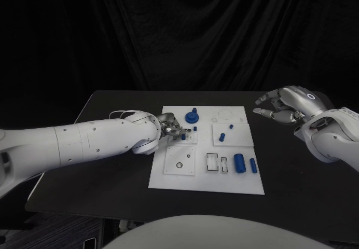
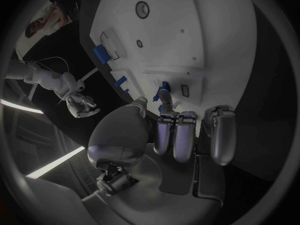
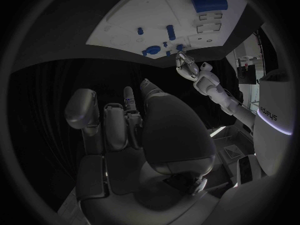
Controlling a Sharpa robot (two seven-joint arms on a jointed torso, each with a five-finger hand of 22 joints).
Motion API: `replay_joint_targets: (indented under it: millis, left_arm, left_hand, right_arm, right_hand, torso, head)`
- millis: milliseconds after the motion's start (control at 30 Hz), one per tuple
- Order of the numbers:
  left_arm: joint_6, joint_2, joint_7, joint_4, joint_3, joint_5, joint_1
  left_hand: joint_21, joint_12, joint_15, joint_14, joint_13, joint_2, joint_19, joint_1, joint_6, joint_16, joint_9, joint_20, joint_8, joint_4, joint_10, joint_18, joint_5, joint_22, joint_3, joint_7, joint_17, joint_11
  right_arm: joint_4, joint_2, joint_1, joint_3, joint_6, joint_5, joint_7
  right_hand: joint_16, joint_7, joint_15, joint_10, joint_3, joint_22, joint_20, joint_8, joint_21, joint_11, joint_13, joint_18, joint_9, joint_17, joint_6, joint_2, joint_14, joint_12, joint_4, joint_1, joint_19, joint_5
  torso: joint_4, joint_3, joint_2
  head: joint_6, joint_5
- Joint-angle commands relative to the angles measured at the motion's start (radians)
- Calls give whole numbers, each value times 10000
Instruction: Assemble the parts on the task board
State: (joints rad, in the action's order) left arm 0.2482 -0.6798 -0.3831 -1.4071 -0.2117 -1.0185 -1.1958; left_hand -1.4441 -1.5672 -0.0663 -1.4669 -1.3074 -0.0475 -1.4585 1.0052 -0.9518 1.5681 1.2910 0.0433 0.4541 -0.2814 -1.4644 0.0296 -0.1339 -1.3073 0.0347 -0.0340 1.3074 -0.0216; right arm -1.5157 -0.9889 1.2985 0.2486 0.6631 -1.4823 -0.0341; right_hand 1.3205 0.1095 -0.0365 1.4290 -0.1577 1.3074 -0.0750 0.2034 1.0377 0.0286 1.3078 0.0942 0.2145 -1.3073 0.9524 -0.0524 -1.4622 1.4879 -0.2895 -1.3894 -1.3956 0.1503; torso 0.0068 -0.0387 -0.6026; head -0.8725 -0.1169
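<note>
Head view first: the task board sits in the middle of the black table. The left hand is over the board's left edge, fingertips bunched above a small blue part, so it's not pinching that one. A blue round gear-like part stands near the board's far edge. A big blue cylinder and a thinner blue pin lie side by side near the board's right edge, next to two rectangular slots that look bare inside. The right hand hovers off the board's far right corner, fingers loosely curled, holding nothing.

Left wrist view: the fingers are above the small blue part on the board.

Right wrist view: the right hand has its fingers apart and nothing in them, well clear of the board; the big cylinder lies on it.
</note>
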Motion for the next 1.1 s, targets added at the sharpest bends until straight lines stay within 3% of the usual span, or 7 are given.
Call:
replay_joint_targets:
  millis: [33,233,400,500,667,900,1100]
  left_arm:
    - [954,-128,591,-231,12,66,-200]
    - [28,-192,270,-320,12,66,-720]
    - [-1173,-52,-103,-28,12,66,-918]
    - [-1729,83,-298,168,11,66,-960]
    - [-2592,411,-713,574,11,66,-993]
    - [-3269,860,-1160,1093,11,66,-1003]
    - [-3531,1159,-1343,1397,11,66,-999]
  left_hand:
    - [-74,-36,-57,-1039,-2634,15,-52,139,46,27,40,-3,40,-1,-1064,102,-121,-1839,-76,25,2634,-81]
    - [17,-36,-50,-1039,-2634,-249,19,370,151,27,9,-5,-96,-16,-1064,126,-509,-1806,-171,14,2634,-73]
    - [194,-36,-17,-1039,-2634,-491,165,1134,193,27,-290,24,-469,242,-1064,173,-751,-1741,-13,-17,2634,-39]
    - [223,-36,-15,-1039,-2634,-511,185,1327,182,27,-366,30,-550,340,-1064,179,-705,-1736,45,-17,2634,-39]
    - [260,-36,0,-1039,-2634,-514,209,1331,154,27,-463,41,-651,296,-1064,187,-466,-1730,24,-49,2634,-18]
    - [264,-36,24,-1039,-2634,-523,199,1158,99,27,-607,61,-801,131,-1064,185,-379,-1746,-67,-82,2634,12]
    - [262,-36,34,-1039,-2634,-532,183,1022,5,27,-744,75,-940,20,-1064,182,-340,-1762,-144,-92,2634,21]
  right_arm:
    - [6,-6,-20,-7,6,-31,209]
    - [28,21,-19,-7,13,-31,228]
    - [13,41,-17,-7,62,-31,236]
    - [1,26,-16,-7,92,-31,235]
    - [-18,9,-16,-7,110,-31,239]
    - [-21,38,-16,-7,137,-31,216]
    - [-50,23,-16,-7,153,-31,206]
  right_hand:
    - [-43,4,23,-25,-1,1339,10,-48,-46,24,643,35,-18,-423,85,-22,-112,-50,-39,91,-58,36]
    - [-53,4,23,-21,4,1342,11,-52,-37,23,647,33,-23,-415,87,-16,-110,-48,-39,119,-63,42]
    - [-33,-2,22,-6,-4,1341,11,-57,-42,19,663,34,-31,-431,91,3,-120,-40,-28,132,-64,73]
    - [-14,-7,19,1,-12,1347,13,-61,-19,15,670,30,-37,-447,96,14,-130,-36,-23,135,-74,103]
    - [-6,-9,14,16,-21,1350,16,-66,-6,11,686,28,-48,-452,105,42,-138,-29,-28,163,-83,148]
    - [-8,-11,12,13,-25,1350,17,-69,-8,10,680,29,-53,-450,108,54,-139,-31,-29,175,-84,168]
    - [-12,-11,11,17,-28,1353,18,-72,3,10,684,27,-58,-446,111,67,-140,-29,-32,193,-90,185]
  torso:
    - [4,4,-12]
    - [16,3,-3]
    - [-9,-23,19]
    - [-29,-37,26]
    - [-16,-25,1]
    - [-44,-41,18]
    - [-22,7,-17]
  head:
    - [-1,26]
    - [-1,45]
    - [-1,79]
    - [-1,101]
    - [-1,120]
    - [-1,59]
    - [-1,74]
